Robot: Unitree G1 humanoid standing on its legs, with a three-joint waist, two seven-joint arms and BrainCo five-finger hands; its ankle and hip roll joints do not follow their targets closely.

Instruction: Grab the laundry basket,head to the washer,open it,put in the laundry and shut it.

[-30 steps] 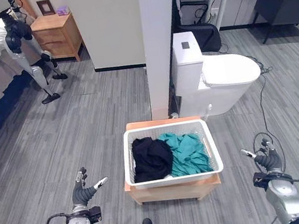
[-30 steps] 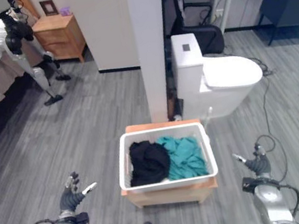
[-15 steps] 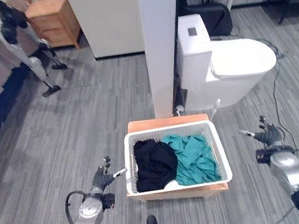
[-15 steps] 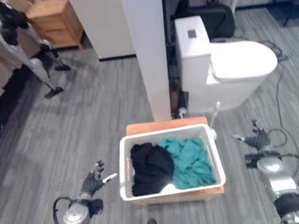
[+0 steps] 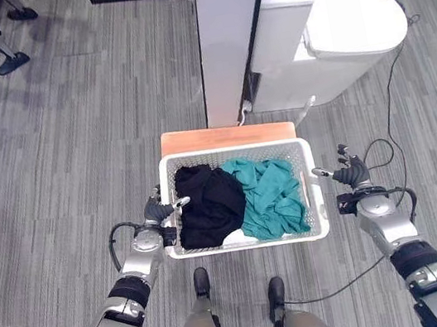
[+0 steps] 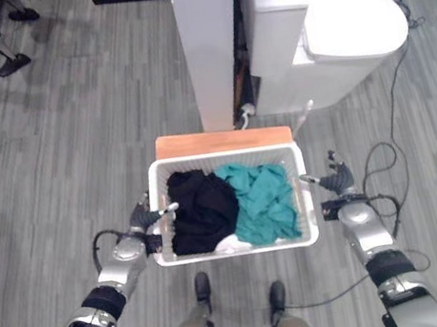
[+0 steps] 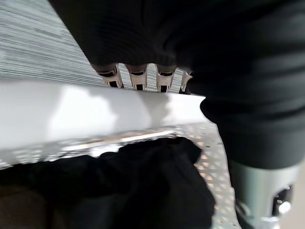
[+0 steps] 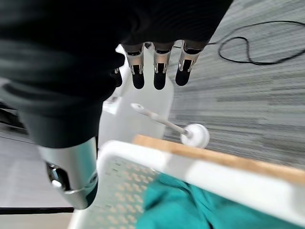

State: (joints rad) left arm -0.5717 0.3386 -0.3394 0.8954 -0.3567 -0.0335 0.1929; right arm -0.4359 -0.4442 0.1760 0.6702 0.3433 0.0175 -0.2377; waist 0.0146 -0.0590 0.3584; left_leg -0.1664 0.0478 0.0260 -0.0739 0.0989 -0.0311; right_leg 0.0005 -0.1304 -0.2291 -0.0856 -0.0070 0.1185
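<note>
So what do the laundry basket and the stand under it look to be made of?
The laundry basket looks like white moulded plastic: smooth rim, perforated walls. The stand beneath looks like light wood or wood-look board, with a flat orange-tan top; the grain is too fine to confirm.

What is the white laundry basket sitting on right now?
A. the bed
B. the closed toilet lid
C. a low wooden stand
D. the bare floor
C: the laundry basket rests on a low wooden stand, whose orange-brown top shows beyond the basket's far rim.
</note>
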